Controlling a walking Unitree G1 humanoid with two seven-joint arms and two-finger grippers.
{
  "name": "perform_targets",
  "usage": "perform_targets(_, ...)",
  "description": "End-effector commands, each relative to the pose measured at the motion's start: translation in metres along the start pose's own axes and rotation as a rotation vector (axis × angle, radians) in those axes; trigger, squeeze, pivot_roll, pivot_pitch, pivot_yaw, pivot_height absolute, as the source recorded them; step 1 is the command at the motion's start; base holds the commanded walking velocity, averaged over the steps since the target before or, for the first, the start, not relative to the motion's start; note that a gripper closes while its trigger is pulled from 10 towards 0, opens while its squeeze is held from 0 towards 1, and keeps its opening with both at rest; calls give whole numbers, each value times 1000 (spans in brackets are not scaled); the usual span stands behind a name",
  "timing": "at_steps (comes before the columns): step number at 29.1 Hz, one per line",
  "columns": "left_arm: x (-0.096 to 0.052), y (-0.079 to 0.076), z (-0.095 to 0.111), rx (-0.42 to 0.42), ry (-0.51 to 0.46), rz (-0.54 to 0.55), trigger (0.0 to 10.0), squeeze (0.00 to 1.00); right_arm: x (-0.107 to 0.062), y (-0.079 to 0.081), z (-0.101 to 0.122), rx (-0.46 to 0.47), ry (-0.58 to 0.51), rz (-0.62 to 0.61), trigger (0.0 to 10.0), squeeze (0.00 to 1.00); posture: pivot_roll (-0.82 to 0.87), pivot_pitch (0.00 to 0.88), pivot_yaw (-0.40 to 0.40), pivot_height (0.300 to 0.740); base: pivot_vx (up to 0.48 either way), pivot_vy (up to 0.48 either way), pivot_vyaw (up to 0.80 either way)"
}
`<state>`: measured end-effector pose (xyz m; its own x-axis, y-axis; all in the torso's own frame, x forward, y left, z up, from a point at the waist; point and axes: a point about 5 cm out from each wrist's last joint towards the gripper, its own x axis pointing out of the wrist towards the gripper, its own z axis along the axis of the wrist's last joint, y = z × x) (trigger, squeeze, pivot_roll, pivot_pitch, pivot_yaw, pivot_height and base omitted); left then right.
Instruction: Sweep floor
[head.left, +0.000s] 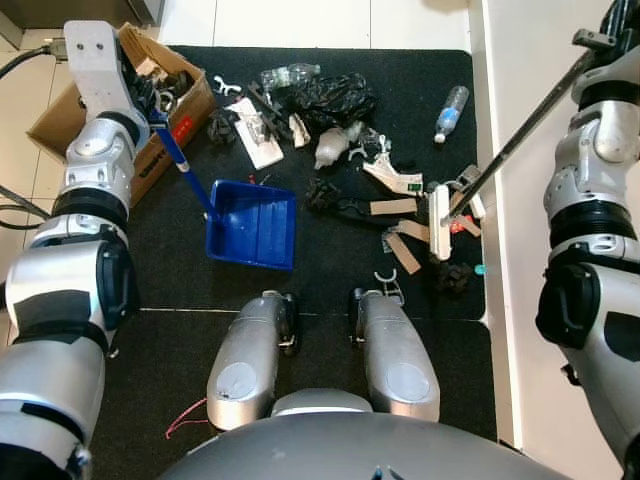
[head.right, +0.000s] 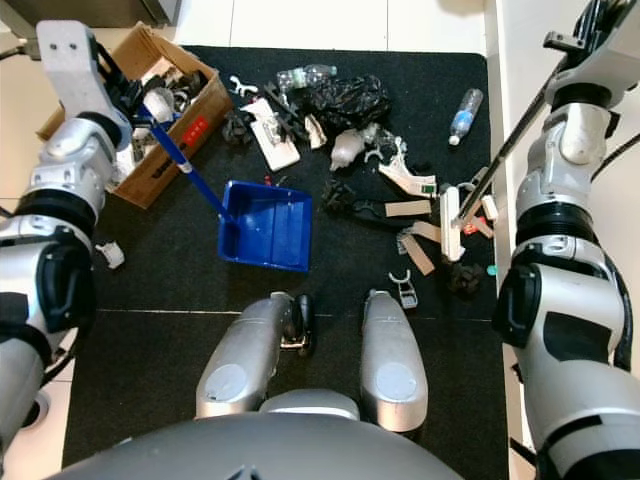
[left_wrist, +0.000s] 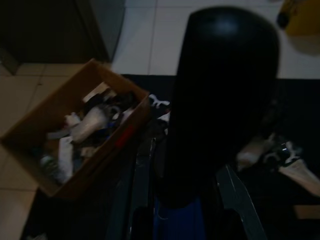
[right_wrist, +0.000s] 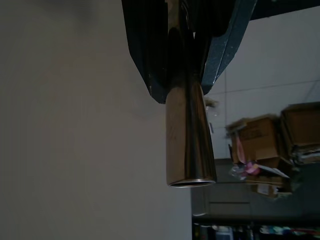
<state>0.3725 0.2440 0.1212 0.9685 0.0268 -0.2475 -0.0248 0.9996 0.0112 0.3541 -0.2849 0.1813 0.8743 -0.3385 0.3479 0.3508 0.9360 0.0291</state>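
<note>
Nearest, the robot's silver legs (head.left: 325, 355) stand on a black mat (head.left: 180, 370); just beyond them the blue dustpan (head.left: 252, 222) rests flat on it, its handle clamped in the left gripper (head.left: 150, 105); to the right the broom (head.left: 440, 222) head lies among cardboard scraps (head.left: 400, 240), its metal pole clasped between the right gripper (right_wrist: 187, 45) fingers; farther off lie black bags (head.left: 335, 98), a plastic bottle (head.left: 451, 112) and a cardboard box (head.left: 75, 115) at far left; pale tiled floor (head.left: 300, 20) borders the mat; a white wall (head.left: 520, 70) runs along the right.

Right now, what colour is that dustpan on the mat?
The dustpan is bright blue, with a matching blue handle; the left eye view shows it best.
</note>
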Motion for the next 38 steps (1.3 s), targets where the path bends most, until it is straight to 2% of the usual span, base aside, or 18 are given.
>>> perform_targets(1,2,-9,4,-47,-33,-35,10000,0,2,-5,3,-28,-17,-17,10000,0,19,216,58,740,0,0,0)
perform_targets(4,6,-24,9,-61,-49,-79,10000,0,1,-5,-1,-39,5,-19,10000,0,17,229,64,740,0,0,0)
perform_targets(8,7,-28,10,-59,-45,-86,10000,0,1,-4,-3,-42,16,-17,10000,0,20,244,73,740,0,0,0)
perform_targets(12,8,-36,7,-42,-24,-110,10000,0,-3,-6,-13,-44,72,-30,10000,0,34,273,89,740,0,0,0)
perform_targets(16,8,-37,5,-24,-16,-121,10000,0,-5,-9,-17,-38,92,-48,10000,0,48,287,96,740,0,0,0)
perform_targets(21,6,-35,-1,82,14,-138,10000,0,-7,-17,-18,-51,103,-82,10000,0,61,318,117,740,0,0,0)
perform_targets(24,5,-30,-4,98,31,-136,10000,0,-6,-19,-16,-56,92,-86,10000,0,62,327,122,740,0,0,0)
perform_targets(27,5,-33,-5,55,25,-157,10000,0,-5,-20,-16,-60,90,-84,10000,0,64,332,123,740,0,0,0)
perform_targets(29,7,-41,1,-13,-11,-191,10000,0,-4,-21,-15,-62,92,-82,10000,0,73,339,123,740,0,0,0)
perform_targets(30,9,-51,10,-60,-53,-223,10000,0,-3,-21,-13,-69,79,-81,10000,0,82,341,124,740,0,0,0)
perform_targets(32,11,-59,17,-74,-79,-244,10000,0,-1,-20,-9,-85,58,-83,10000,0,82,341,124,740,0,0,0)
perform_targets(38,13,-71,25,-78,-104,-271,10000,0,0,-17,-9,-97,55,-87,10000,0,124,335,133,740,0,0,0)
